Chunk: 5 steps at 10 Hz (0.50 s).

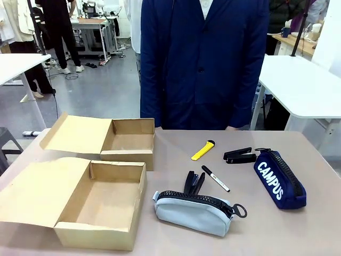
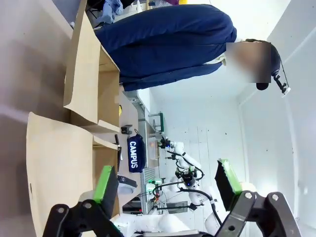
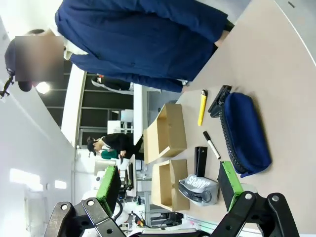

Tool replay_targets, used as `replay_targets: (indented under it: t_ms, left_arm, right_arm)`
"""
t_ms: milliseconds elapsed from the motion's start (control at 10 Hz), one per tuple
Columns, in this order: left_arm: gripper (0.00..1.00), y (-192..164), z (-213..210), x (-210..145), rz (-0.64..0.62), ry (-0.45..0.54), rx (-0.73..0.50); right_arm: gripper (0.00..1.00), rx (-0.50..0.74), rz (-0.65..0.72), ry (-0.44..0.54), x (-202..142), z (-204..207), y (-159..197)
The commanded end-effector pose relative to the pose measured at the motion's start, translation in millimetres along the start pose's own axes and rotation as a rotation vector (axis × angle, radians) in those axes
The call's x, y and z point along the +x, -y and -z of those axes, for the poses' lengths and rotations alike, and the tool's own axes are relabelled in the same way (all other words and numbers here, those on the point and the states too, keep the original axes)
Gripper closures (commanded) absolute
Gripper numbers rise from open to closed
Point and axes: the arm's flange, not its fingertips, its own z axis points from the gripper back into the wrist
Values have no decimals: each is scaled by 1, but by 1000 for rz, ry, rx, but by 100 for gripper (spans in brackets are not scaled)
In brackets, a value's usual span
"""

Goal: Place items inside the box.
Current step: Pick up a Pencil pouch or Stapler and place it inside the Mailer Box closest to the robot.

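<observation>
left gripper (image 2: 167,180): jaws spread, gripping nothing | right gripper (image 3: 169,181): jaws spread, gripping nothing | near box (image 1: 93,234) and far box (image 1: 128,159): open (lids folded left), on the table's (image 1: 266,234) left half | knife (image 1: 203,150), stapler (image 1: 239,155), marker (image 1: 215,178), grey case (image 1: 193,212), navy pouch (image 1: 279,179): on the table, right of the boxes | person (image 1: 202,64): stands at the far edge

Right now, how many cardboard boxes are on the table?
2. The near box sits front left, flap open; the far box sits just behind it, also open. Both look empty; no sign of a hidden third.
</observation>
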Motion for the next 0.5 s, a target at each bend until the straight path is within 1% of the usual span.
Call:
replay_targets:
  t_ms: [0, 300, 400]
  left_arm:
    - [0, 0, -2, -1, 29, -10, 1]
    - [0, 0, -2, -1, 29, -10, 1]
    - [0, 0, -2, -1, 29, -10, 1]
  right_arm:
    - [0, 14, -26, 14, 1, -2, 4]
    - [0, 14, -26, 14, 1, -2, 4]
    - [0, -3, 3, 7, -2, -4, 4]
